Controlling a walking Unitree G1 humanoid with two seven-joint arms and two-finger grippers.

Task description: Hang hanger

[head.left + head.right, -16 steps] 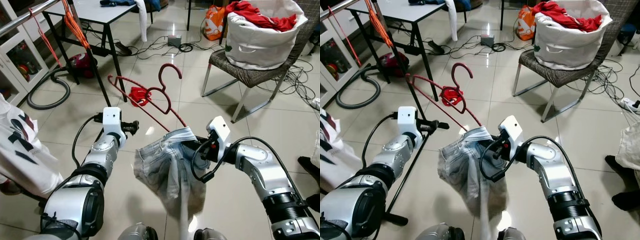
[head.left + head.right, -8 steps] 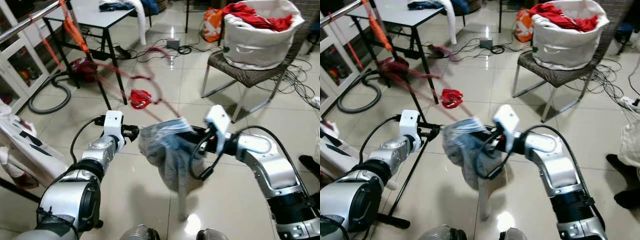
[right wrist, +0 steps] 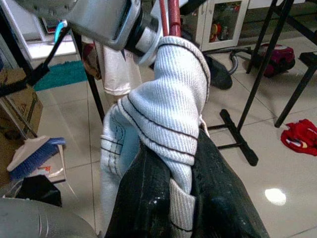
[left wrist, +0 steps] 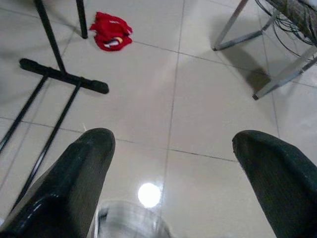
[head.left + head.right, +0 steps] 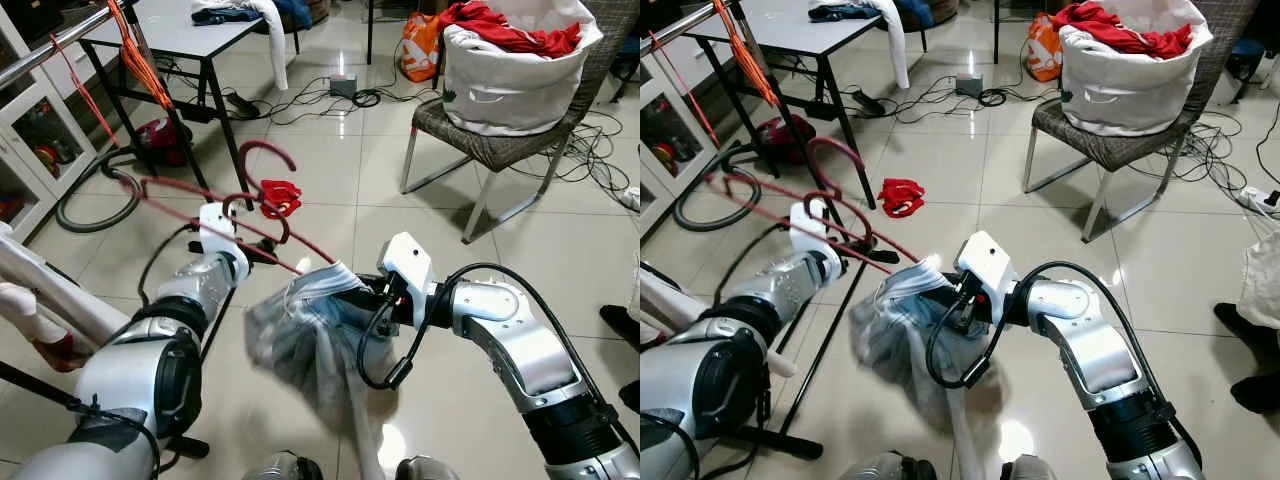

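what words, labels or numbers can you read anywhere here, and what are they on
None can be read.
Orange bag by the chair: pale markings, too blurred to read.
White laundry bag: a dark mark at its edge, too small to make out.

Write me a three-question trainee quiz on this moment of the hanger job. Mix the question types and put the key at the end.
1. True or false: the right gripper is clamped on the collar of the grey garment.
2. Multiple choice: the left gripper has its fingers A) shut on the red hanger, B) open with nothing between them, C) shut on the red cloth on the floor.
3. Fill in: the white laundry bag holding red clothes sits on a ____.

Key: 1 true. 2 B; the left wrist view shows bare floor between the spread fingers. 3 chair.
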